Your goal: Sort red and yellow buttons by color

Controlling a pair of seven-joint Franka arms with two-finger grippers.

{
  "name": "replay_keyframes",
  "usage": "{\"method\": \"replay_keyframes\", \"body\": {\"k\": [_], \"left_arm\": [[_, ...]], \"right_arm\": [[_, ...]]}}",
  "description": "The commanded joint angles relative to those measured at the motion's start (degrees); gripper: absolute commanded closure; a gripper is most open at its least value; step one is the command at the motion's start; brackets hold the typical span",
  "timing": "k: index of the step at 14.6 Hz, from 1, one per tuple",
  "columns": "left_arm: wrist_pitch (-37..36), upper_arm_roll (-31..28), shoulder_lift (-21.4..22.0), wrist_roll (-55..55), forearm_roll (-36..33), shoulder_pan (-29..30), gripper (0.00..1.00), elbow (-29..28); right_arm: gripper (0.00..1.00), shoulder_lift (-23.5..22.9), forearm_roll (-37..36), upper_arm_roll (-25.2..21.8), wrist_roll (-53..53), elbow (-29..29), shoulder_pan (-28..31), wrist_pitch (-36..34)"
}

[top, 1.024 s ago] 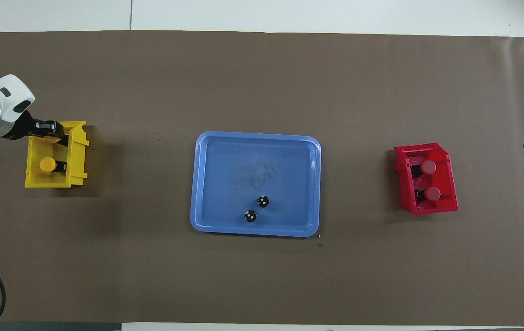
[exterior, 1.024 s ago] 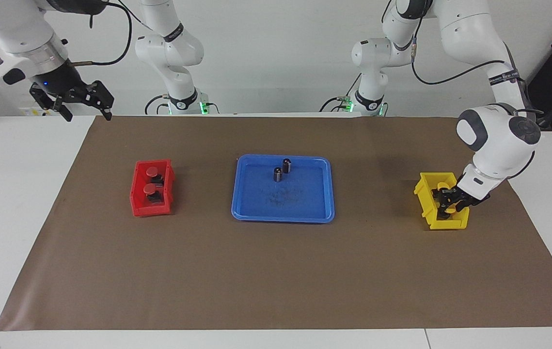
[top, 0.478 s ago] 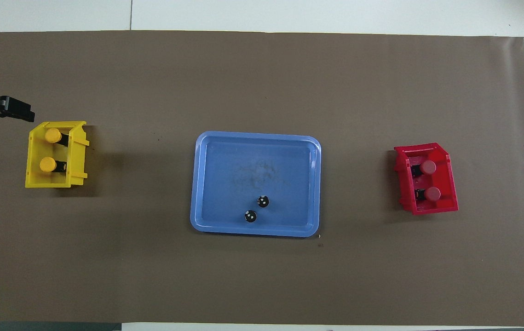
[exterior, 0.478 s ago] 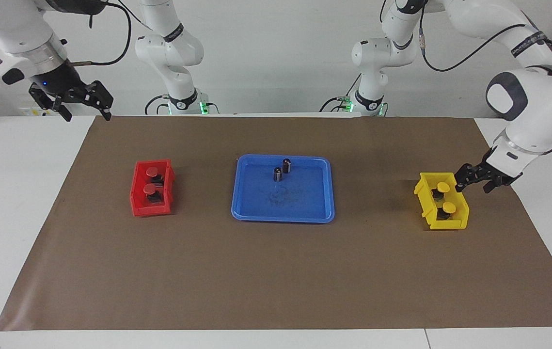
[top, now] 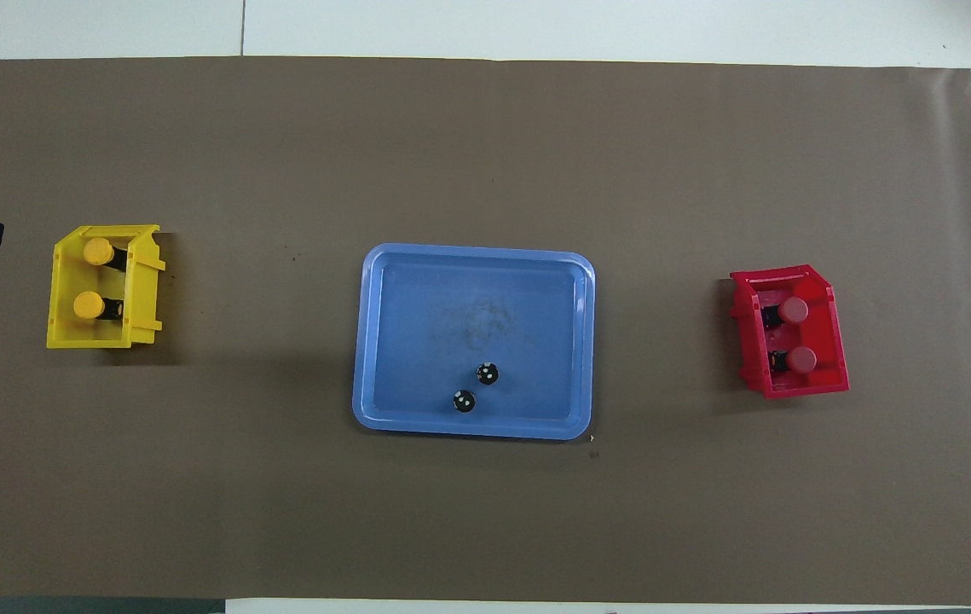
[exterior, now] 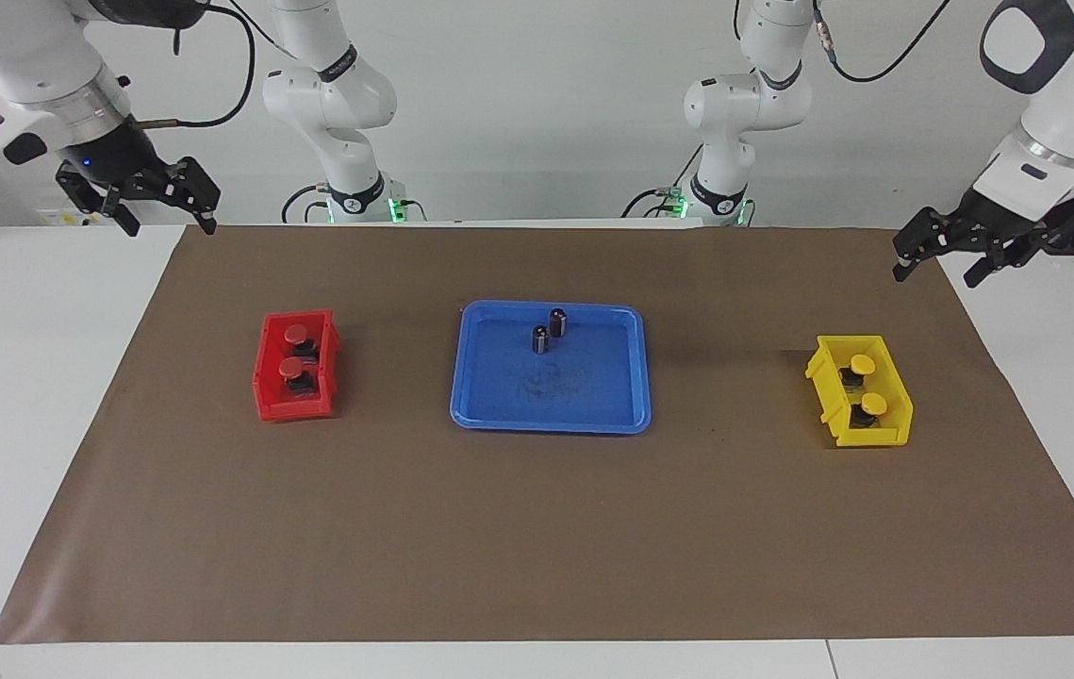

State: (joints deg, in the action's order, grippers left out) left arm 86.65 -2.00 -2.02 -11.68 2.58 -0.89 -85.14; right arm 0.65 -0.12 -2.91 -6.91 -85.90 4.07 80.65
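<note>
Two yellow buttons sit in the yellow bin toward the left arm's end of the table; they also show in the overhead view. Two red buttons sit in the red bin toward the right arm's end. My left gripper is open and empty, raised over the mat's edge, clear of the yellow bin. My right gripper is open and empty, and waits raised over the middle of the mat's edge at the right arm's end.
A blue tray lies in the middle of the brown mat. Two small dark cylinders without coloured caps stand in the part of the tray nearer to the robots.
My left gripper has let go of a yellow button in the yellow bin, then risen out of the bin and drawn back toward the robots. The right arm has not moved.
</note>
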Motion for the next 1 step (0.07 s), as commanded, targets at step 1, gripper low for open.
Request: {"method": "replay_keyframes", "body": {"k": [1], "left_arm": [[-1.48,0.33,1.31,0.78,0.41,-0.94,0.00,-0.21]], "right_arm": [[0.00,-0.12,-0.41,-0.16,-1.00,0.21,0.15,-0.23]]}}
